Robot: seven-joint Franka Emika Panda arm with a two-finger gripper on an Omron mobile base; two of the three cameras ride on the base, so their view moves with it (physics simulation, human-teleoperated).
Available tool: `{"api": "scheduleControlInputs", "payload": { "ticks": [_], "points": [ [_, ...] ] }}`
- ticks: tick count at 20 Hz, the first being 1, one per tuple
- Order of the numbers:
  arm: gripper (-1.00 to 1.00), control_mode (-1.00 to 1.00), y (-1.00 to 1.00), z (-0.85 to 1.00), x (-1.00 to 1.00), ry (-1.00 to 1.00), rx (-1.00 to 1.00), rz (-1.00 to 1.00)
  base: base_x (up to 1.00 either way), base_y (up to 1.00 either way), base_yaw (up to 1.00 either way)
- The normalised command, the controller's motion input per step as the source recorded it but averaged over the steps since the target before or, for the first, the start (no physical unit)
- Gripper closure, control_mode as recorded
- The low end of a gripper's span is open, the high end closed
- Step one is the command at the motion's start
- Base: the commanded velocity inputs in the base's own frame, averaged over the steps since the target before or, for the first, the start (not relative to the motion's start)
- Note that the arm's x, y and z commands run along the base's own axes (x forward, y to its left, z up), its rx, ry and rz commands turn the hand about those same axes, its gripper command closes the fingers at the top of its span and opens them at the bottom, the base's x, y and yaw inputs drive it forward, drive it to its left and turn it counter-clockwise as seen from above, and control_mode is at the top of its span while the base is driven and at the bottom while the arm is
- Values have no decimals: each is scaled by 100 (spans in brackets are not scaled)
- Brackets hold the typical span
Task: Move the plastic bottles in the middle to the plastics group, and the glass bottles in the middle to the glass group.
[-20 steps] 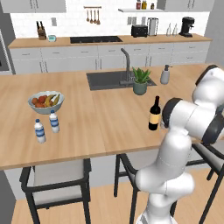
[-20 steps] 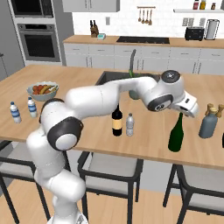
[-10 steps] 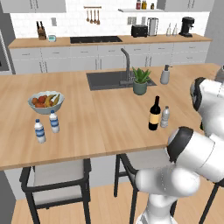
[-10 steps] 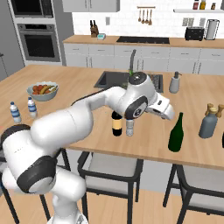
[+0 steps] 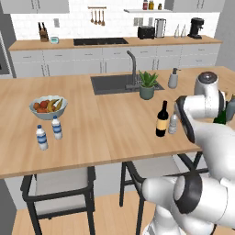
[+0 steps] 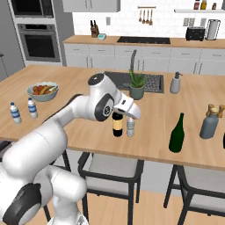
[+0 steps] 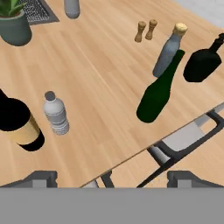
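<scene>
The tool (image 7: pixel 112 179), lower centre of the hand view, is spread wide and empty. Lower left, the small clear greyish plastic bottle (image 7: pixel 55 113) stands beside the tan-labelled near-black wine bottle (image 7: pixel 17 126). At right, the dark green wine bottle (image 7: pixel 158 91) stands near the grey-blue glass bottle (image 7: pixel 168 51). Judging by this, sorting remains largely undone on the wooden counter (image 7: pixel 100 65).

The arm (image 6: pixel 57 132) is a chain of glossy white, rounded shells; fat cylindrical links swell into bulbous elbows; dark grey round caps close the joints (image 6: pixel 102 109), one ringed in black on the lower body; a narrow white wrist link (image 6: pixel 127 107) tapers from the upper joint; the gripper (image 7: pixel 112 177) ends in two small dark grey, blocky fingertips (image 7: pixel 41 177).
</scene>
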Motion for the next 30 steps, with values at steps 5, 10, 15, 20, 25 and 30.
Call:
{"api": "scheduleControlInputs", "payload": {
  "ticks": [5,10,15,20,25,30],
  "points": [
    [-100,-100,88,29,0,14,0,1,0,0,0],
    [-100,-100,59,14,0,8,7,6,0,0,0],
    [-100,-100,20,-18,44,0,11,1,0,0,0],
    [-100,-100,3,-26,67,1,11,0,0,0,0],
    [-100,-100,0,-11,56,0,3,0,0,0,0],
    [-100,-100,-2,-5,37,0,-5,0,0,0,0]
  ]
}}
